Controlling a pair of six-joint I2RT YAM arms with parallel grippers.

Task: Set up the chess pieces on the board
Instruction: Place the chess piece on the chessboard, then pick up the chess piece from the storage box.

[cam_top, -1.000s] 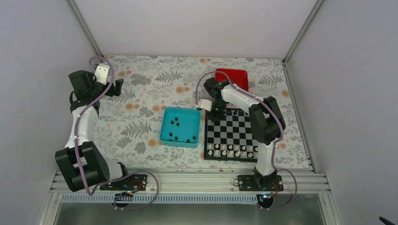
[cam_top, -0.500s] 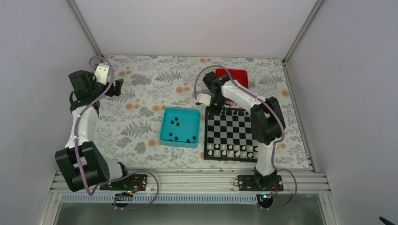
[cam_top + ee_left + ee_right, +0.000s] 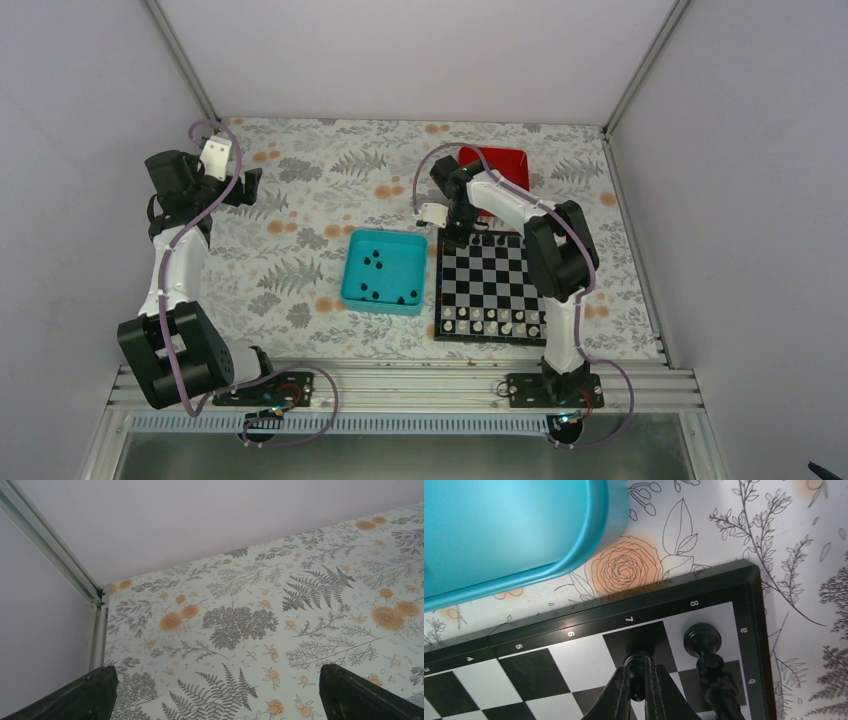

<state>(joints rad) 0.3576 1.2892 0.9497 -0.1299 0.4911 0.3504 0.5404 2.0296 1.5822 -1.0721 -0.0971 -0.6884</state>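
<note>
- Right fingers (image 3: 650, 682) are clenched on the thin stem of a black chess piece (image 3: 638, 661). Its foot is over the dark square marked 7 in the board's edge row, but I cannot tell whether it rests on that square or hangs just above it.
- Left fingers (image 3: 90, 695) are spread wide with nothing between them. They are raised over the far-left corner of the tabletop (image 3: 320, 200), which has a fern-and-flower print.
- The board (image 3: 492, 285) lies flat on the right half of the tabletop. Its near edge is toward the right arm's base.
- A teal tray (image 3: 395, 250) sits just beside the board's left edge, around the middle of the tabletop. In the wrist view its rounded corner is close to the board's far-left corner without touching it.
- A red tray (image 3: 505, 160) sits beyond the board's far edge, partly hidden by the right arm.
- White pieces (image 3: 495, 322) stand in line along the board's near edge.
- Several loose black pieces (image 3: 372, 261) lie scattered in the teal tray.
- A second black piece (image 3: 703, 637) stands upright on the pale corner square marked 8, one square from the gripped piece and apart from it.
</note>
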